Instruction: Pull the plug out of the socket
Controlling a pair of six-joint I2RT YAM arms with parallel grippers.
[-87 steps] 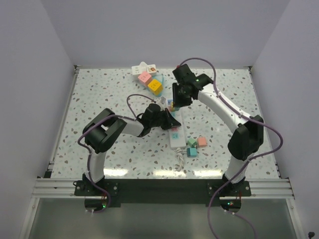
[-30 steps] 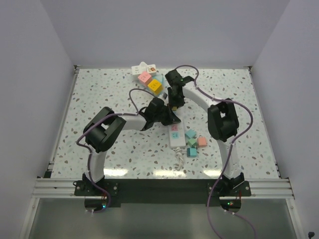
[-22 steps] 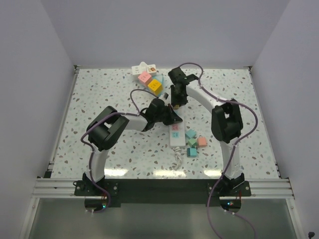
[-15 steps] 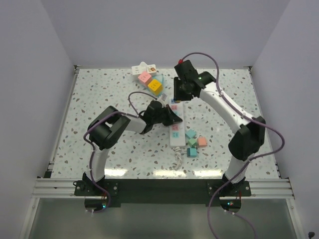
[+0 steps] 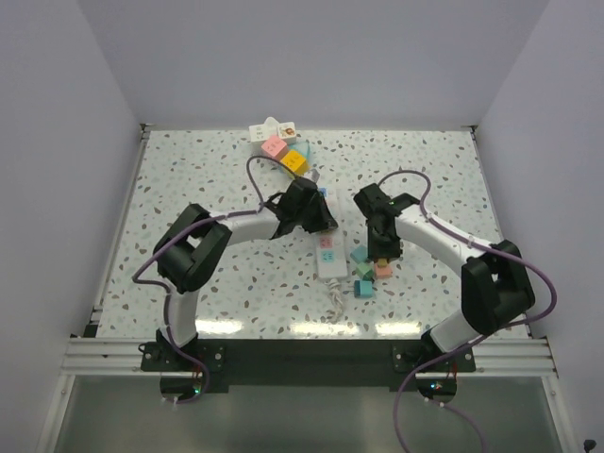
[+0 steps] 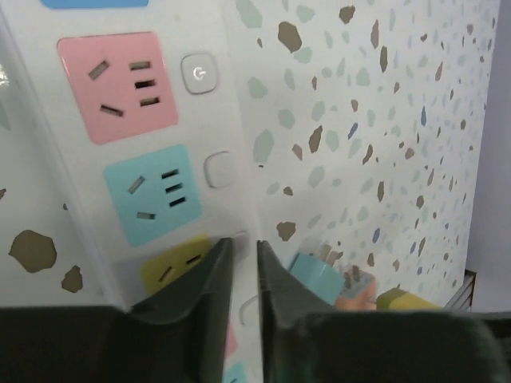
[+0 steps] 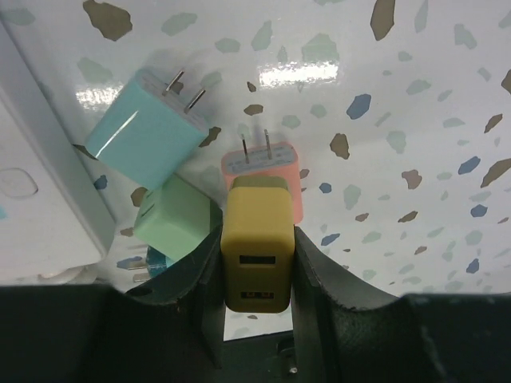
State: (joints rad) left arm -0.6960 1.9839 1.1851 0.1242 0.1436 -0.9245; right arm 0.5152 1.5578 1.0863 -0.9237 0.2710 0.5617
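Right gripper [image 7: 257,233] clamped on yellow plug [image 7: 255,255], out of the power strip [image 5: 327,257], above loose teal [image 7: 148,120], green [image 7: 172,227] and pink [image 7: 267,171] plugs on speckled table [image 5: 434,170]; white walls [image 5: 311,66]. Right arm bent low, reaching inward. Left gripper [image 6: 244,255] over the strip, jaws a sliver apart, empty.

Speckled terrazzo tabletop [image 5: 189,179], plain pale lilac walls [image 5: 311,57]

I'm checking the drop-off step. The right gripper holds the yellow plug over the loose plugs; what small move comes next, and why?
Probably open the right gripper and release the yellow plug: it is clear of the power strip and hangs over the pink plug, beside the green plug.
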